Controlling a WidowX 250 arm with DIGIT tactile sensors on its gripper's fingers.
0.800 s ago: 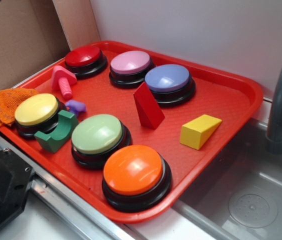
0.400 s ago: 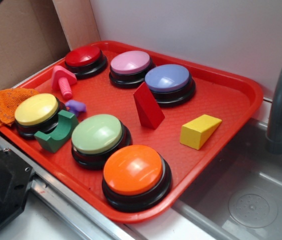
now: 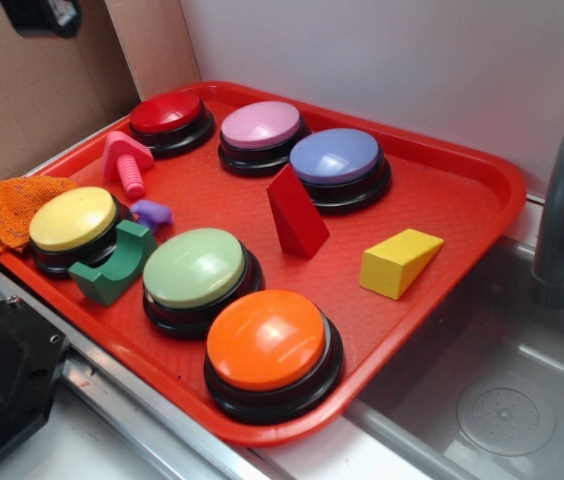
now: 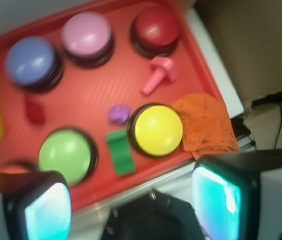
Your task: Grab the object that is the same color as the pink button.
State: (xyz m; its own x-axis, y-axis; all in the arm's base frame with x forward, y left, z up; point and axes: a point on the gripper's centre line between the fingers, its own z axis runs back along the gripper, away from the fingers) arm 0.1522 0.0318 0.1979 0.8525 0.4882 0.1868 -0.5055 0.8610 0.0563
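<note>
1. At the far left of your exterior view, an orange cloth (image 3: 7, 212) drapes over the edge of the red tray (image 3: 462, 215), touching the yellow button (image 3: 72, 219).
2. Just behind that button lies the pink bolt (image 3: 126, 160), your target: on its side, head toward the back, beside the red button (image 3: 167, 113) and touching nothing but the tray.
3. A small purple piece (image 3: 151, 212) and a green arch block (image 3: 114, 262) sit by the yellow button.
4. Next come the green button (image 3: 194, 267) and orange button (image 3: 267, 340) in front, and the pink button (image 3: 260, 125) at the back.
5. Further right you see the red wedge (image 3: 295, 212), the lavender-blue button (image 3: 335, 156), then the yellow wedge (image 3: 398, 262).
6. In the wrist view, the gripper (image 4: 131, 200) hangs high above the tray's near edge, fingers (image 4: 48, 207) spread wide, holding nothing; the bolt (image 4: 158, 75) lies well apart.
</note>
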